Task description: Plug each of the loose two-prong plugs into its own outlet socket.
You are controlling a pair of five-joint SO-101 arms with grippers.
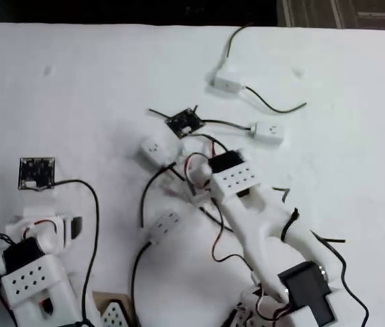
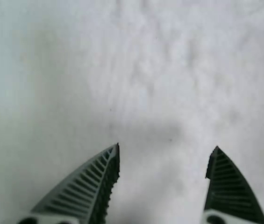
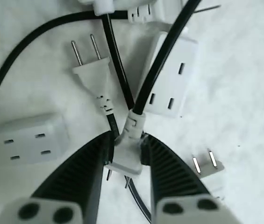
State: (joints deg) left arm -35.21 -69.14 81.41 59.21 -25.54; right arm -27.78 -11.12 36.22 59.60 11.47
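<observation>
My right gripper is shut on a white two-prong plug with a black cable, held just above the table. A second loose plug lies beside it, prongs bare. A third plug lies to the other side. Two white outlet sockets flank the held plug. From above, that right gripper sits mid-table between the sockets. My left gripper hangs open over bare white table; from above, the left gripper is near the front left.
More white sockets on black cords lie farther back. A small black circuit board sits behind the middle, another black board at the left. Black cables loop across the table's front.
</observation>
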